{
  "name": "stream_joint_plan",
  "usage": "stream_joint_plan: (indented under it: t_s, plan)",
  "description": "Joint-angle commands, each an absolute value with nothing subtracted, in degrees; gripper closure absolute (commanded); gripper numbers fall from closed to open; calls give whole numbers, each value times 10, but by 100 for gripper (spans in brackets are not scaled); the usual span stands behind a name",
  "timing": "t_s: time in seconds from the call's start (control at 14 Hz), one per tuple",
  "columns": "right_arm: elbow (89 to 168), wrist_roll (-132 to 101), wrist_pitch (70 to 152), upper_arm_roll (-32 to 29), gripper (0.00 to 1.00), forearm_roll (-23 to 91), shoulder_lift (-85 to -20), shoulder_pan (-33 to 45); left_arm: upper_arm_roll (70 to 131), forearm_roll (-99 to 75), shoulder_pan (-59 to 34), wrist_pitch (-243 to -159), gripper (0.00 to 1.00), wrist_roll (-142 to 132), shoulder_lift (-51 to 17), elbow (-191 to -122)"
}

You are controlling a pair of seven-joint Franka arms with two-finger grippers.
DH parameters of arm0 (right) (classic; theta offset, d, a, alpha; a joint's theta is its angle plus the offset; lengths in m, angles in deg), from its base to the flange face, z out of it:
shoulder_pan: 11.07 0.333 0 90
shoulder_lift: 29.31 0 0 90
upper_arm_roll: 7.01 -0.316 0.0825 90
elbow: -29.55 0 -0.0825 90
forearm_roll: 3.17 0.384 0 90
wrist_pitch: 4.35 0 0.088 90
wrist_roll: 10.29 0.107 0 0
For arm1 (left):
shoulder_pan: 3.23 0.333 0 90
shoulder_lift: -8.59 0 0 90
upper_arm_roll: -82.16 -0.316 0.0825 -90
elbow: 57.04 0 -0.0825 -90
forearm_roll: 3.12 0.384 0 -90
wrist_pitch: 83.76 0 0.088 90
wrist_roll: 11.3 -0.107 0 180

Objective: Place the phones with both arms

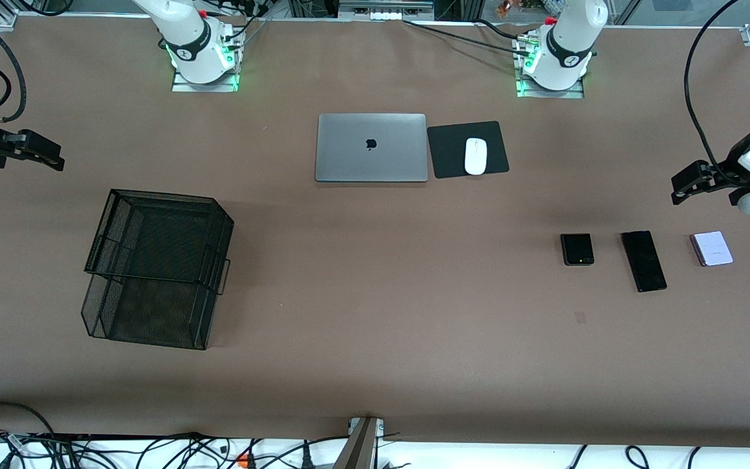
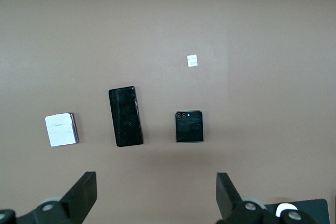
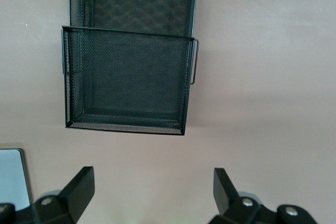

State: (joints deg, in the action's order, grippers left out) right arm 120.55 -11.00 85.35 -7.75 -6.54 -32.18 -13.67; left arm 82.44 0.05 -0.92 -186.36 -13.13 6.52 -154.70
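An apple logo marks the grey laptop (image 1: 371,147) lid; no readable text.

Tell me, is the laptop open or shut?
Shut: the grey laptop lies flat, lid down, logo facing up.

Both arms wait, raised at opposite ends of the counter. The left pincer (image 1: 678,187) hangs above the left arm's end, fingers (image 2: 84,190) spread wide and empty; the right pincer (image 1: 56,159) hangs above the right arm's end, likewise spread and empty.
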Motion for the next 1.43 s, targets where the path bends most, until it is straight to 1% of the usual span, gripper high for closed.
stream_joint_plan:
  t_s: [0.0, 0.57, 0.79, 0.93, 1.07, 1.36]
  plan:
    - [1209, -106, 856, -72, 0, -54, -317, -132, 822, -16, -11, -1861, 0, -139, 59, -1534]
    - [1209, -106, 859, -71, 0, -41, -320, -134, 823, -18, -13, -1826, 0, -135, 56, -1533]
    - [1209, -106, 859, -71, 0, -40, -320, -134, 823, -18, -18, -1825, 0, -137, 50, -1533]
    - [1209, -106, 859, -72, 0, -40, -320, -134, 823, -18, -19, -1822, 0, -135, 23, -1507]
    - [1209, -106, 859, -72, 0, -40, -320, -134, 823, -18, -16, -1798, 0, -142, 9, -1491]
    - [1209, -106, 859, -72, 0, -40, -320, -134, 823, -18, -13, -1789, 0, -143, -33, -1523]
